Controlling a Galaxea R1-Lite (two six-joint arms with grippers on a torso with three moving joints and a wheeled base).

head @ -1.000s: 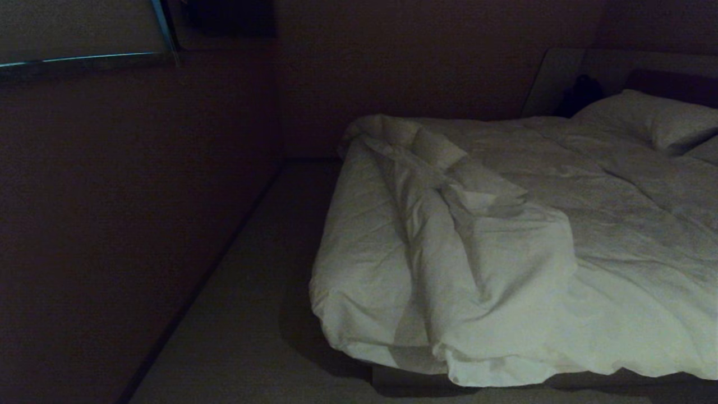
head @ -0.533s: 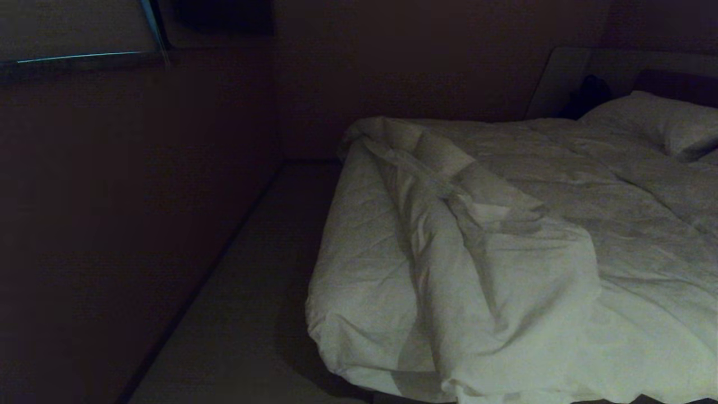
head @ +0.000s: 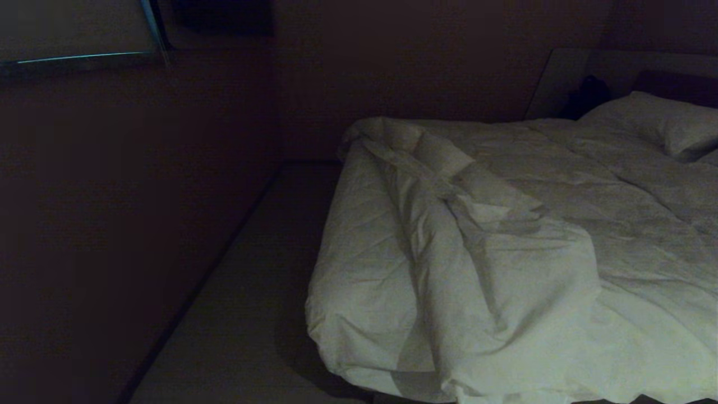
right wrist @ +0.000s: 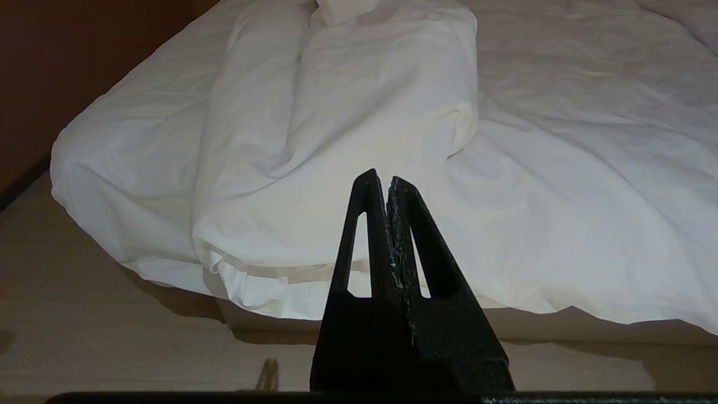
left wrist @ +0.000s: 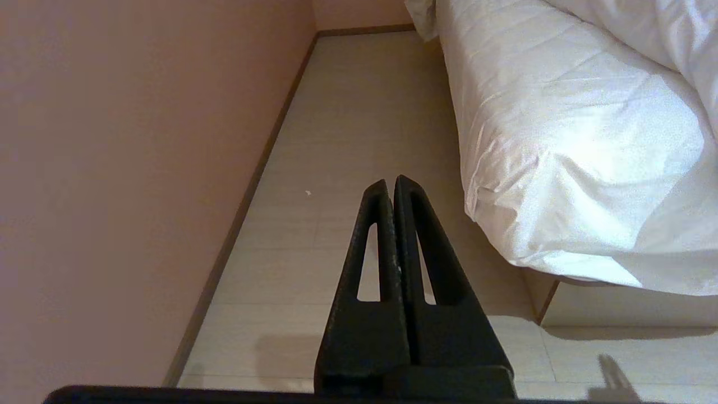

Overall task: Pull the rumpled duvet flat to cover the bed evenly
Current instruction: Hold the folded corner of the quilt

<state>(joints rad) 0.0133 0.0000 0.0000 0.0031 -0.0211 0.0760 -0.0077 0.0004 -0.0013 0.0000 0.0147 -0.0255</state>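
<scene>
A dim bedroom with a pale tiled floor (left wrist: 348, 112) and a plain wall (left wrist: 140, 140) running along one side of the bed (right wrist: 538, 328), whose low base shows under the hanging bedding at the near end. The duvet (head: 505, 252) lies on top, and its near left part is bunched into a long ridge of folds (head: 449, 202) that runs from the foot end back toward the far side, while the stretch toward the pillow (head: 662, 123) at the head looks flatter. As far as can be judged, nothing of the straightening is done yet: the whole ridge has to be pulled out and the corner spread. Neither arm shows in the head view. The left gripper (left wrist: 391, 188) hangs over the floor beside the bed's corner, jaws pressed together and holding nothing; the right gripper (right wrist: 382, 182) faces the duvet's foot edge, jaws likewise together and empty.
</scene>
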